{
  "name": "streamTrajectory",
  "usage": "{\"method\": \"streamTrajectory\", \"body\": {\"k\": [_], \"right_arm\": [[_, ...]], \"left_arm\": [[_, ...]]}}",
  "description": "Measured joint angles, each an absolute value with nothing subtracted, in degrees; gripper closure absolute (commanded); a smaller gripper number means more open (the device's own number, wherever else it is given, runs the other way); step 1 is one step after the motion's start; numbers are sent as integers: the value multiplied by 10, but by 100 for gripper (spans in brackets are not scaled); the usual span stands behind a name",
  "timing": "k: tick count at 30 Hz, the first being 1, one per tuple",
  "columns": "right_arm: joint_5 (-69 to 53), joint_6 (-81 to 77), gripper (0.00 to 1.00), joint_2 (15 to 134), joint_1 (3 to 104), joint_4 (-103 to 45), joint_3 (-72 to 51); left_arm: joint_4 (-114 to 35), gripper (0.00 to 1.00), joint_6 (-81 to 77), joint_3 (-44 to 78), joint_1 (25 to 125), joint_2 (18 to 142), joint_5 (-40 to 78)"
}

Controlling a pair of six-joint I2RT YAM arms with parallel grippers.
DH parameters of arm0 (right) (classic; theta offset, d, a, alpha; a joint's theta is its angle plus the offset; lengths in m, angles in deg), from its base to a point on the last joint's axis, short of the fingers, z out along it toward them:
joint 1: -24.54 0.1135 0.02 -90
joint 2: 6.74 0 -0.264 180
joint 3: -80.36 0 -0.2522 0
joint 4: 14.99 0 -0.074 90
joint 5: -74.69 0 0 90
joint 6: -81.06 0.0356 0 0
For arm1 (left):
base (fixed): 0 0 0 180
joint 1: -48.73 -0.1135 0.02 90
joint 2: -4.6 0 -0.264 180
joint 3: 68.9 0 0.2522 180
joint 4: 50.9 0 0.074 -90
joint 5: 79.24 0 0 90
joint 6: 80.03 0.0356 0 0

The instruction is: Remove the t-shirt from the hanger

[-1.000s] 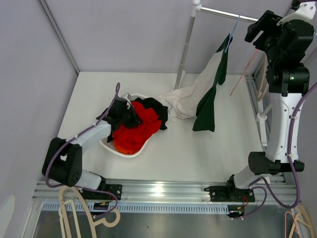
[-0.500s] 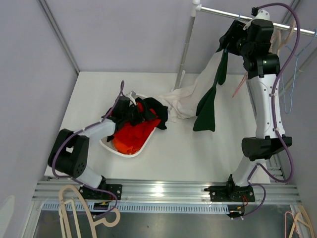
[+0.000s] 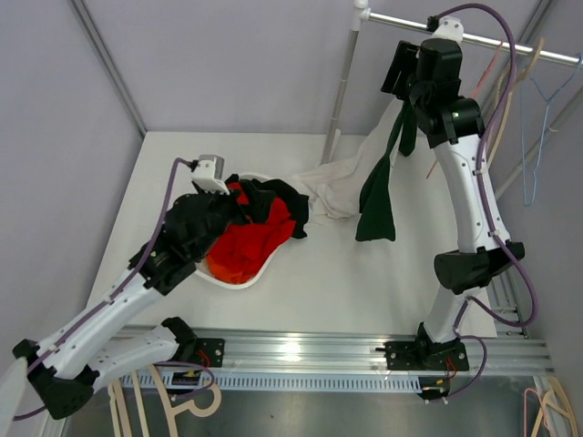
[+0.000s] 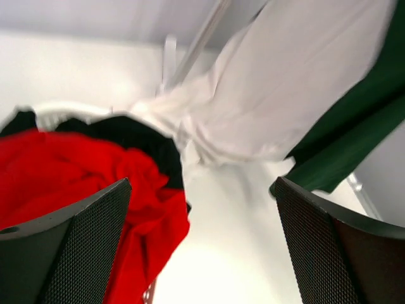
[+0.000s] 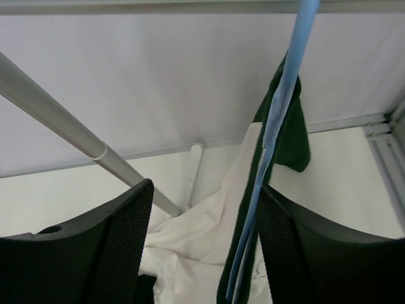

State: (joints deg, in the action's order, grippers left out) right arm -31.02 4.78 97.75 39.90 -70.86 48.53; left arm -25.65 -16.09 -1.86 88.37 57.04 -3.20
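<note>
A dark green t-shirt (image 3: 378, 196) (image 5: 292, 126) (image 4: 354, 139) hangs from a blue hanger (image 5: 278, 120) on the rail (image 3: 483, 41). A white garment (image 3: 342, 187) (image 4: 285, 82) hangs beside it and trails down onto the table. My right gripper (image 3: 404, 71) (image 5: 205, 190) is up at the rail and open; the hanger's wire runs between its fingers, close to the right finger (image 5: 285, 247). My left gripper (image 3: 221, 193) (image 4: 201, 190) is wide open and holds nothing, raised above the pile of red clothes (image 3: 246, 241) (image 4: 69, 183).
A white basket (image 3: 232, 278) holds the red clothes and a black garment (image 3: 278, 196). The rack's slanted pole (image 3: 342, 91) (image 5: 69, 123) stands at the back. Another blue hanger (image 3: 537, 137) hangs at the right. Wooden hangers (image 3: 137, 391) lie by the left base.
My left gripper opened and lifted off the clothes pile as its arm drew back. My right arm swung left along the rail and brought its open fingers around the blue hanger.
</note>
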Motion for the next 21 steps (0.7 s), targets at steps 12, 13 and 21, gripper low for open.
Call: {"method": "streamTrajectory", "body": {"k": [12, 13, 21], "right_arm": [[-483, -22, 32, 981, 452, -690, 485], [-495, -26, 32, 981, 453, -688, 485], [-549, -48, 34, 982, 459, -670, 486]], "left_arm": [[-230, 0, -102, 9, 917, 552, -143], [-228, 0, -99, 9, 918, 552, -145], [-228, 1, -91, 9, 918, 552, -146]]}}
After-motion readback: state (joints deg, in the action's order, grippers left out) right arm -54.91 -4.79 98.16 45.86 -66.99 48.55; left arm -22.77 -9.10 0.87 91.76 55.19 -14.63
